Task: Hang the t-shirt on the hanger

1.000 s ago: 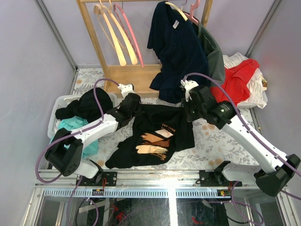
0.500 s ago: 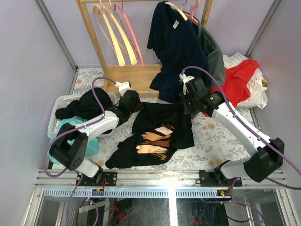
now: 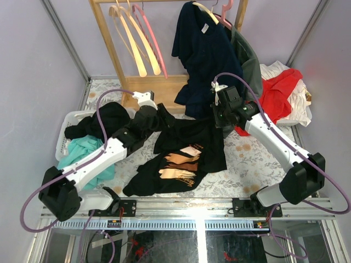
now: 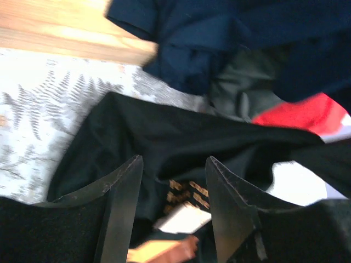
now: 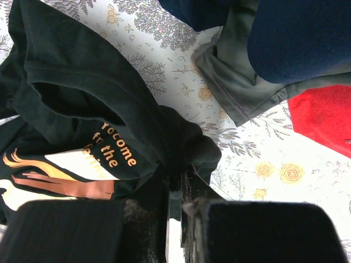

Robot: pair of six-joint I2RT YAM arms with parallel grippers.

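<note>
The black t-shirt [image 3: 186, 156] lies crumpled on the flowered table, its tan print facing up. My right gripper [image 3: 220, 116] is shut on a bunched fold at the shirt's far right edge; in the right wrist view black cloth [image 5: 82, 82] is pinched at that gripper [image 5: 184, 171]. My left gripper [image 3: 160, 116] hovers over the shirt's far left corner. In the left wrist view this gripper [image 4: 174, 161] is open, with the shirt [image 4: 164, 137] lying below and nothing between the fingers. The pink hanger [image 3: 151, 46] hangs on the rack at the back left.
A wooden rack [image 3: 148, 90] holds cream hangers [image 3: 131, 38] and a navy t-shirt [image 3: 205, 55] over a grey-green garment. A red garment [image 3: 277, 93] lies at the back right. A white basket [image 3: 68, 118] with dark and teal clothes stands at the left.
My left gripper has opened, let go of the shirt and moved back and to the right. My right gripper has drawn slightly backward, still pinching the shirt's edge.
</note>
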